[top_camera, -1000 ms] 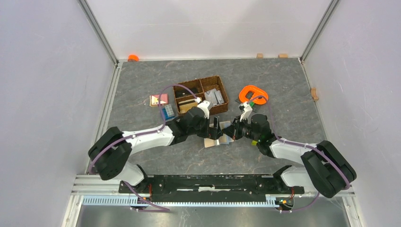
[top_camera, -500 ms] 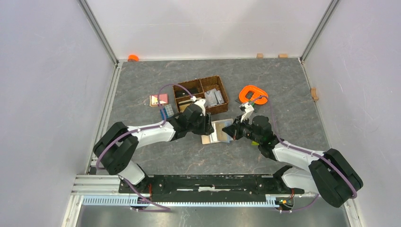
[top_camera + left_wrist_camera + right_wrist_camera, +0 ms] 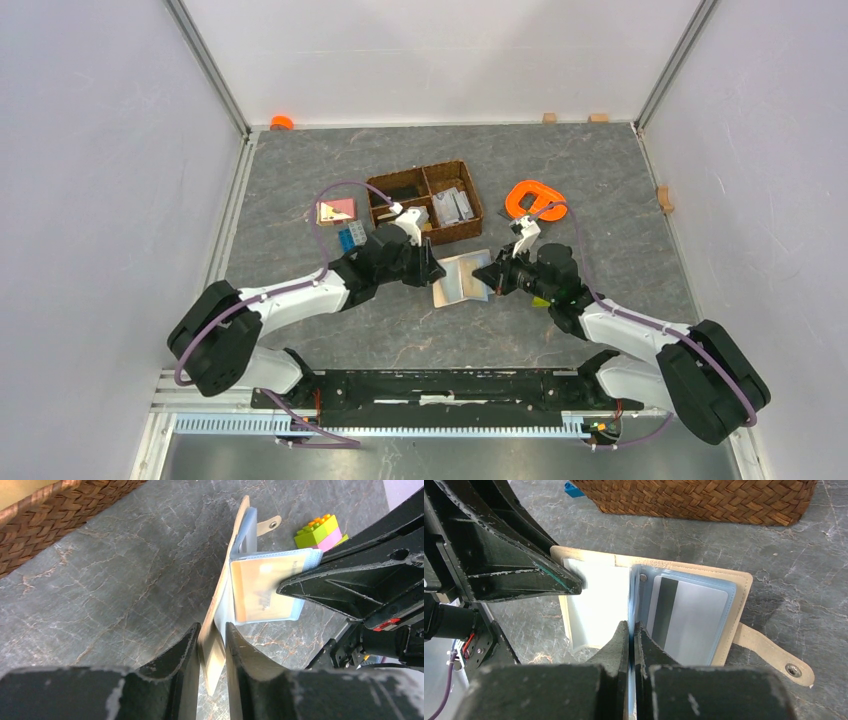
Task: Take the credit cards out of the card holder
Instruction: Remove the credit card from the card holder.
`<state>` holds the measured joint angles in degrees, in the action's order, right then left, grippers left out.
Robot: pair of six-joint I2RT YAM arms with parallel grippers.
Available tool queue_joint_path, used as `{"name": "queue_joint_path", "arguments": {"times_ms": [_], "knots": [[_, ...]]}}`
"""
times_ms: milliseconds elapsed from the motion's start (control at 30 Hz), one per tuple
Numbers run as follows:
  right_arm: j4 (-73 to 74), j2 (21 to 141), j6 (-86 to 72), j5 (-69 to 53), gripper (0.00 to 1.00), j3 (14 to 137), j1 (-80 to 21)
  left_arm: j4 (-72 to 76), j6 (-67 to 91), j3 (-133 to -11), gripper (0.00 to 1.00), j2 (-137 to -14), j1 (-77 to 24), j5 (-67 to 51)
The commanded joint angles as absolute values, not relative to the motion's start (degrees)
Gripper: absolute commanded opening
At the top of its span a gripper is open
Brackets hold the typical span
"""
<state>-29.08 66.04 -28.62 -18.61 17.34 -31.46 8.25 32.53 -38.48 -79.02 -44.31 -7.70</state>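
The beige card holder (image 3: 458,283) is held open above the grey table between both arms, its snap tab (image 3: 774,655) pointing away from the basket. My left gripper (image 3: 212,627) has its jaws closed around the edge of the beige cover (image 3: 220,605). My right gripper (image 3: 631,625) is shut on a clear blue plastic sleeve that stands up from the spine. A pale card with a dark stripe (image 3: 694,620) sits in a sleeve to its right. In the left wrist view a yellowish card (image 3: 260,587) shows inside the held sleeve.
The brown woven divided basket (image 3: 476,207) stands just behind the holder. An orange ring-shaped object (image 3: 535,198) lies behind the right gripper. Bright toy bricks (image 3: 322,530) sit near the snap tab. A blue brick (image 3: 350,238) and a pink-beige item (image 3: 336,210) lie left of the basket.
My left gripper has gone from wide open to closed on the cover's edge. The holder is still spread open. The right gripper kept its hold.
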Motion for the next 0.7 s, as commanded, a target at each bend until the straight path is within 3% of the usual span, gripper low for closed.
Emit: {"name": "queue_joint_path", "arguments": {"times_ms": [0, 200, 300, 400, 500, 600, 667], "knots": [[-33.76, 64.98, -28.82, -21.78, 0.0, 17.42, -31.29, 11.66, 31.44, -39.57, 0.34, -80.87, -44.03, -11.68], [-35.04, 65.07, -29.26, -23.44, 0.0, 17.25, -31.29, 11.75, 31.39, -41.13, 0.35, -84.36, -44.03, -13.92], [-35.55, 64.55, -29.36, -23.73, 0.0, 17.03, -31.29, 11.69, 31.51, -41.73, 0.44, -85.68, -44.03, -14.84], [-35.94, 64.13, -29.57, -23.98, 0.0, 16.71, -31.29, 11.86, 31.65, -41.84, 0.44, -86.36, -44.03, -14.99], [-36.35, 63.84, -29.77, -24.34, 0.0, 16.64, -31.33, 12.11, 31.73, -41.59, 0.33, -85.97, -43.87, -15.06], [-36.06, 63.49, -29.55, -23.95, 0.0, 16.57, -31.34, 12.32, 31.74, -40.88, 0.02, -84.14, -43.44, -15.73], [-35.53, 63.2, -29.16, -23.64, 0.0, 16.66, -31.29, 13.49, 31.78, -39.82, 0.02, -82.56, -43.03, -16.82]]}}
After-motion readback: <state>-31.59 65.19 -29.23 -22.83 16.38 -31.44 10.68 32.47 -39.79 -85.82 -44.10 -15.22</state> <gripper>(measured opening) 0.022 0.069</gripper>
